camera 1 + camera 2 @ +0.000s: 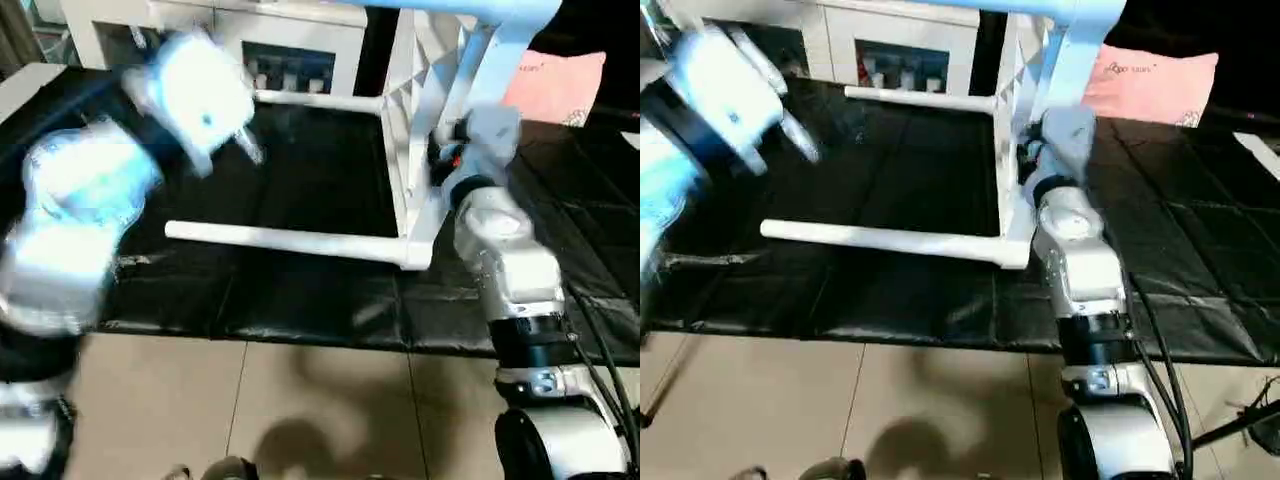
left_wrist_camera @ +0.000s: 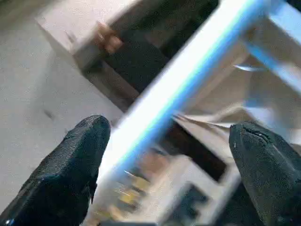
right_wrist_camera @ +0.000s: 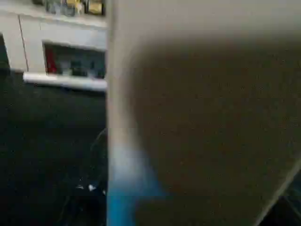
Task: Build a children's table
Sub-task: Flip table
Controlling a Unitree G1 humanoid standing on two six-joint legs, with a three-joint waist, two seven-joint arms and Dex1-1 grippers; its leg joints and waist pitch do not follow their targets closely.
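Your left arm is raised high on the left of the head views, forearm angled up and inward, badly blurred. Your left gripper [image 2: 167,165] stands wide open in its wrist view: the two black fingers [image 2: 70,165] are far apart and hold nothing, with a white leg [image 2: 188,80] crossing beyond the gap, apart from both pads.

Your right arm reaches forward and up on the right, its silver forearm rising from the lower edge. Your right gripper [image 1: 455,150] sits at the near edge of the tabletop [image 1: 420,110]. I cannot tell how far its fingers stand apart, nor whether it grips the plastic; its wrist view is taken up by a close white surface.

The children's table stands on its side on the black mat [image 1: 300,300], tabletop upright and edge-on. Two legs point toward your left arm: the near leg [image 1: 290,240] low over the mat, the far leg [image 1: 320,100] beyond it. A further leg [image 1: 470,12] runs across the upper edge.

Behind stands a white cabinet [image 1: 290,45] with glass doors. A pink pillow [image 1: 560,85] lies on the mat at the far right. Beige floor tiles [image 1: 300,410] lie nearest you.
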